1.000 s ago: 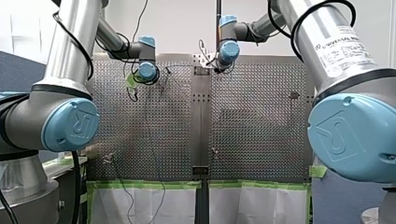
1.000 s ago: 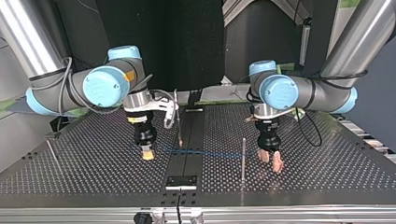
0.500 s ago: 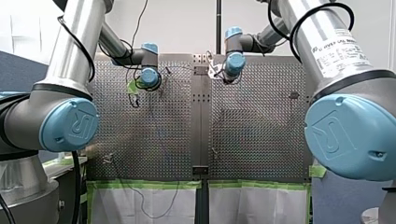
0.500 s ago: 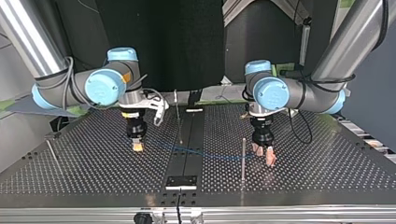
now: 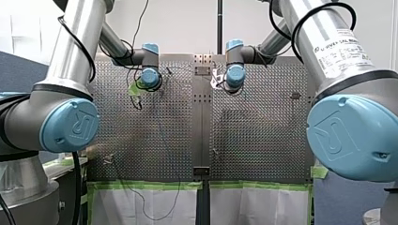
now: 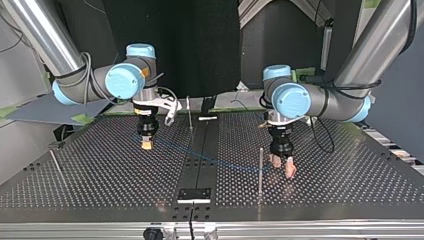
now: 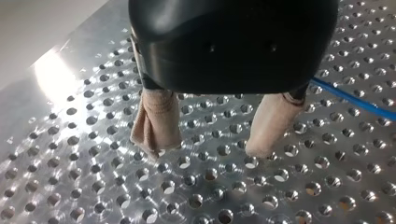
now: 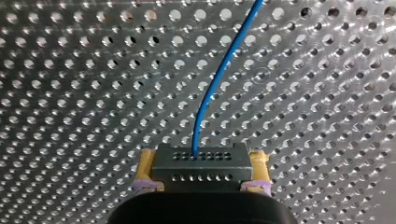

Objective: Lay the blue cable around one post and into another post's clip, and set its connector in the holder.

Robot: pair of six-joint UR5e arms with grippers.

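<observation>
- The right claw point(image 8: 201, 175) is clamped on the connector point(image 8: 201, 161), a yellow pad on either side, low over the bench point(image 6: 100, 180) at the top view's left.
- From it the cable point(image 6: 215, 161) runs across the bench's middle strip toward an upright post point(image 6: 260, 167) — whether it touches that post I cannot tell.
- The left claw point(image 7: 212, 135) stands spread apart just past the post, with nothing between its beige fingers point(image 7: 156, 121); the cable passes beside it.
- By my reckoning little is done: no wrap round a post shows, no clip holds the cable, and the connector is not yet in a holder — all three steps are left.
</observation>
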